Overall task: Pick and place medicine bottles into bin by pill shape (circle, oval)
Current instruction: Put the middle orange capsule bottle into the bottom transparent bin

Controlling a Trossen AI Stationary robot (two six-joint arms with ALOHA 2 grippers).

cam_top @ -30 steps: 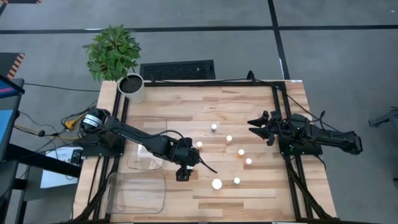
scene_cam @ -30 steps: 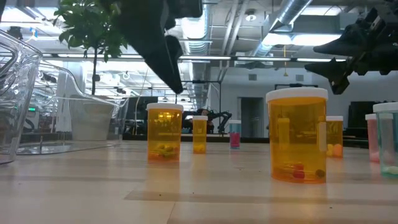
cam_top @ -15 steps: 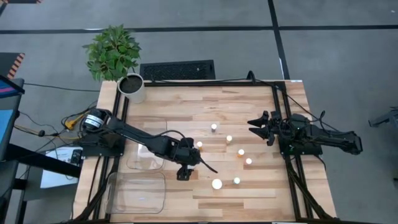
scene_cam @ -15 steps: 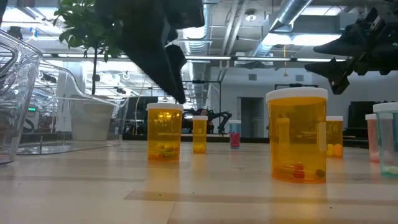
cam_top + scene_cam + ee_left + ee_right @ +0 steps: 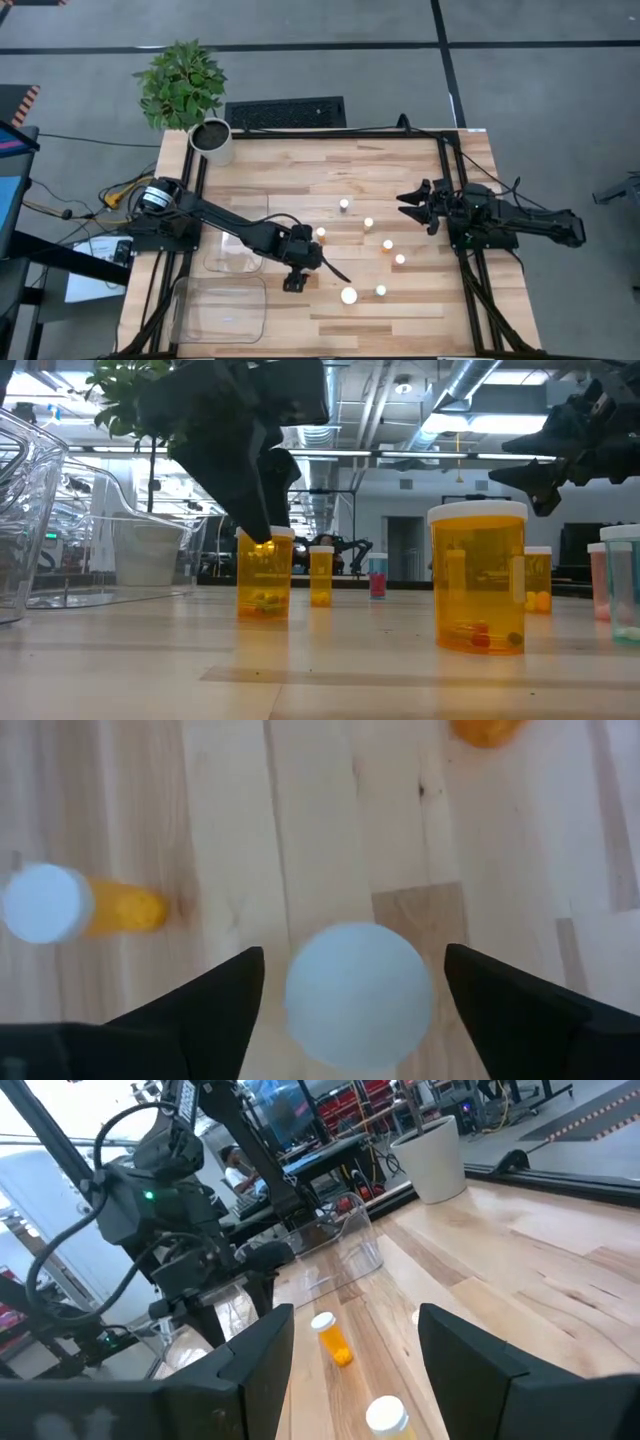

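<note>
1. High view: we see the left gripper (image 5: pixel 293 280) hanging over a spot near the table's (image 5: pixel 400 330) middle front, close to the 2 clear bins (image 5: pixel 222 308), presumably so a picked bottle has a short trip. 7 white-capped medicine bottles (image 5: pixel 349 295) stand scattered between the arms; the right gripper (image 5: pixel 412 207) waits at the right edge, clear of them.
2. Low view: the left gripper's dark fingers (image 5: pixel 252 510) reach the cap of an amber bottle (image 5: pixel 265 574), upright on the wood.
3. Left wrist view: that bottle's white cap (image 5: pixel 359 997) sits between the spread fingers, untouched, so we judge this the line-up before closing.
4. Right wrist view: its fingers (image 5: pixel 256 1345) stand apart, holding nothing.
</note>
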